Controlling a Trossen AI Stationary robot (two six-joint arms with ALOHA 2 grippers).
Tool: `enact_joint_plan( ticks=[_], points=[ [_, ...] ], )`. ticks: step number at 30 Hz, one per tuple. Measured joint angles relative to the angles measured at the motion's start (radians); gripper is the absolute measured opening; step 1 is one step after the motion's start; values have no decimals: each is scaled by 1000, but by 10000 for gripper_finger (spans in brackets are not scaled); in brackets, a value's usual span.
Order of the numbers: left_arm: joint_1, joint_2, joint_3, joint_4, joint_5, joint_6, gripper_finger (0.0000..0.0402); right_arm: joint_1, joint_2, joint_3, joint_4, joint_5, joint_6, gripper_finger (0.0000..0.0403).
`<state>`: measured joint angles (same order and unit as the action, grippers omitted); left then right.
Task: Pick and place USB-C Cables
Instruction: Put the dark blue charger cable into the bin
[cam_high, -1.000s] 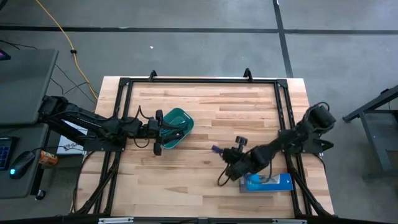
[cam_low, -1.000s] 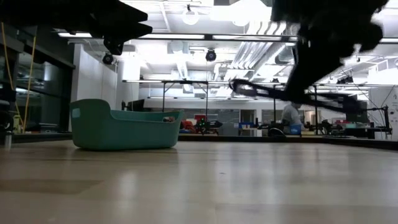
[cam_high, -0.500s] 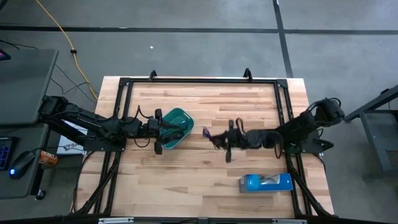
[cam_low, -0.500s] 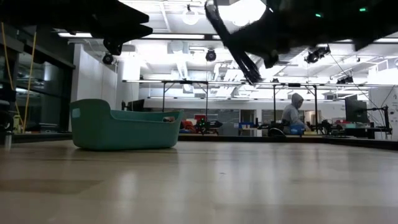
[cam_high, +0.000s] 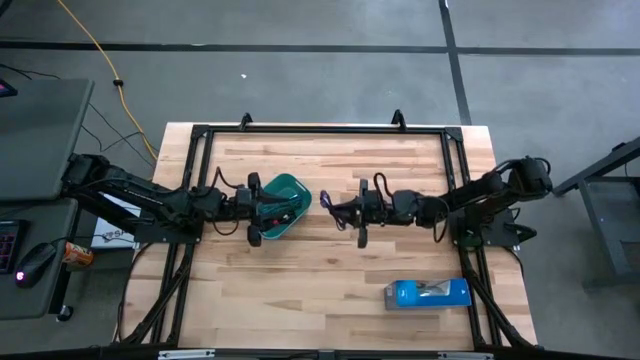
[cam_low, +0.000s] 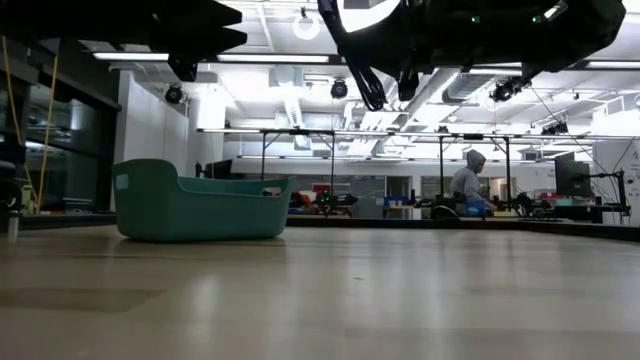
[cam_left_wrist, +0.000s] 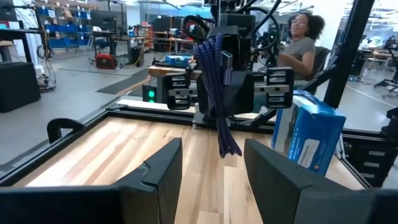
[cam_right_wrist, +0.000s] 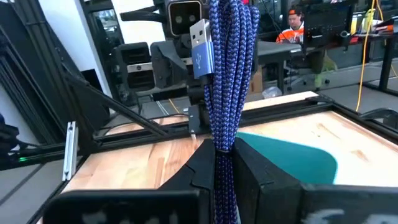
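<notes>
Dark blue-purple cable (cam_right_wrist: 229, 74) hangs clamped in the outstretched right gripper (cam_high: 352, 211); left gripper (cam_left_wrist: 211, 171) gapes.

The teal tray (cam_low: 190, 208) wall hides its contents in the low view.

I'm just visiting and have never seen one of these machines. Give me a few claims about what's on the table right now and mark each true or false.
1. The right gripper is shut on a bundled dark blue-purple braided cable. True.
2. That cable lies flat on the wooden table. False: it is held in the air above the wood.
3. The teal plastic tray sits by the left gripper. True.
4. The bright blue rectangular box stands inside the tray. False: it lies on the table apart from the tray, on the right arm's side.
5. The left gripper clamps a cable. False: its fingers are spread with nothing between them.
</notes>
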<state>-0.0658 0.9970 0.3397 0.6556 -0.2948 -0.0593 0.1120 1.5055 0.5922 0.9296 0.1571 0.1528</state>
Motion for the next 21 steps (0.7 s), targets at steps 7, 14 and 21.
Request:
enact_joint_plan(
  ticks=[7,14,21],
  points=[
    [0,0,0,-2,26,-16,154,14,0,0,14,7,-4,18],
    [0,60,0,39,27,-37,154,14,0,13,22,7,-1,18],
    [0,252,1,336,38,38,154,18,100,125,23,-56,-3,18]
  ],
)
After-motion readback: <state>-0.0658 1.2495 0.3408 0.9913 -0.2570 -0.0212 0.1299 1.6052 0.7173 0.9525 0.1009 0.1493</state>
